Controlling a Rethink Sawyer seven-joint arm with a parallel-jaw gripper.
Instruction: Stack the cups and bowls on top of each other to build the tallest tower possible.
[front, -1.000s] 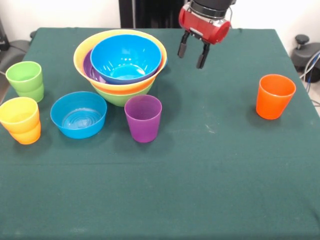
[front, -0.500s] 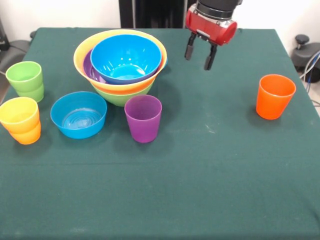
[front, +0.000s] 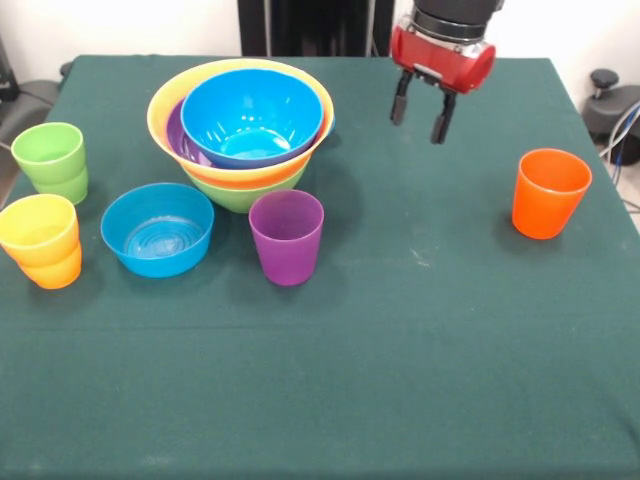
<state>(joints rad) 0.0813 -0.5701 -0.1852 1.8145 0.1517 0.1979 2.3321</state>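
Note:
The tower (front: 240, 135) stands at the back left: a lime green bowl at the base, a yellow bowl, a purple bowl and a big blue bowl (front: 252, 115) on top. A smaller blue bowl (front: 157, 228) sits in front of it beside a purple cup (front: 286, 236). A green cup (front: 51, 161) and a yellow cup stand at the left edge. An orange cup (front: 548, 192) stands alone at the right. My gripper (front: 419, 112) hangs open and empty above the table, between the tower and the orange cup.
The dark green tablecloth (front: 400, 350) covers the whole table. The robot's dark pedestal (front: 300, 25) stands at the far side. Grey objects lie off the table's right edge (front: 612, 105).
My gripper has moved to the right, away from the tower and toward the orange cup, staying open. The cups and bowls have not moved.

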